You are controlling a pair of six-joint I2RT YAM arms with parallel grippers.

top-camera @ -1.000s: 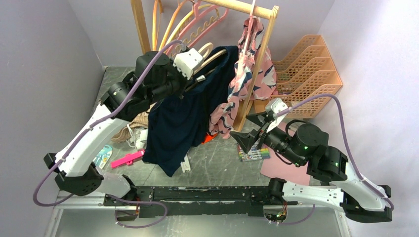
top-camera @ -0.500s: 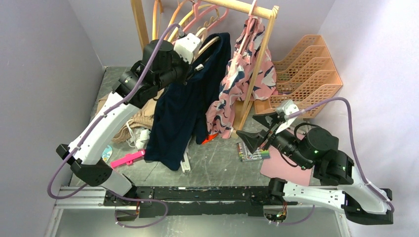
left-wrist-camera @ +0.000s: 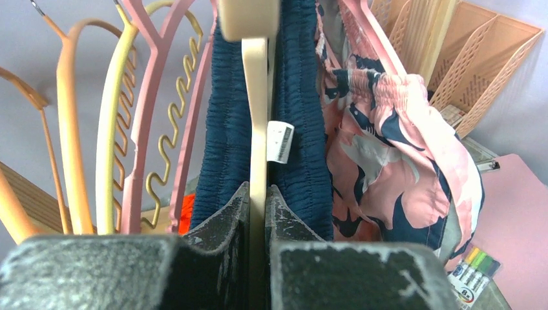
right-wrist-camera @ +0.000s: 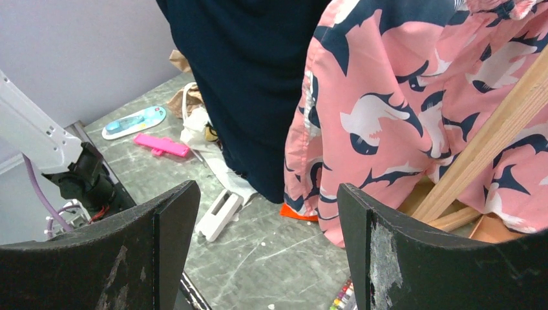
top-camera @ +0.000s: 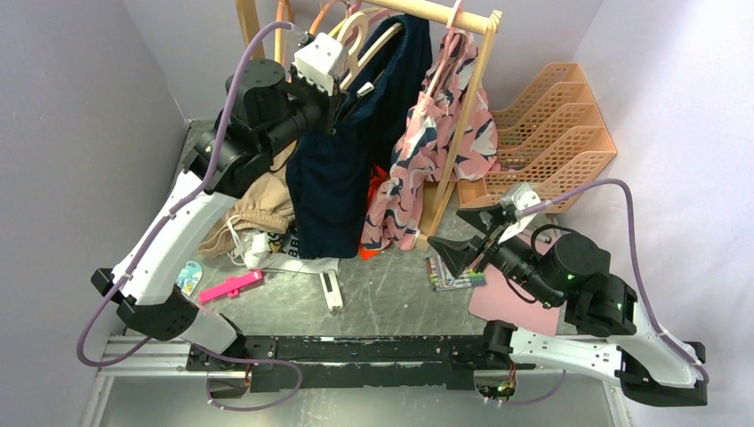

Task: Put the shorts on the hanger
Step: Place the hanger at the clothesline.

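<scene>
The navy shorts (top-camera: 338, 178) hang draped over the cream hanger (top-camera: 378, 43), waistband up and legs hanging down to just above the table. My left gripper (top-camera: 340, 87) is shut on the hanger and holds it high, close to the rack rail. In the left wrist view the hanger (left-wrist-camera: 257, 129) runs up from between the closed jaws of that gripper (left-wrist-camera: 258, 194), with the shorts (left-wrist-camera: 300, 123) on both sides and a white label by the bar. My right gripper (top-camera: 462, 240) is open and empty, high over the table; its view (right-wrist-camera: 266, 188) faces the shorts (right-wrist-camera: 252, 77).
The wooden rack (top-camera: 462, 107) carries pink printed shorts (top-camera: 436, 151), pink hangers (left-wrist-camera: 187, 97) and a yellow hanger (left-wrist-camera: 106, 148). A tan garment (top-camera: 258, 213), a pink tool (top-camera: 229, 286), a white clip (top-camera: 331, 292), markers (top-camera: 456, 278) and an orange file tray (top-camera: 547, 124) lie around.
My left gripper has lifted the hanger with the shorts up and back toward the rack rail; the shorts' hem has risen off the table. My right arm has shifted slightly right.
</scene>
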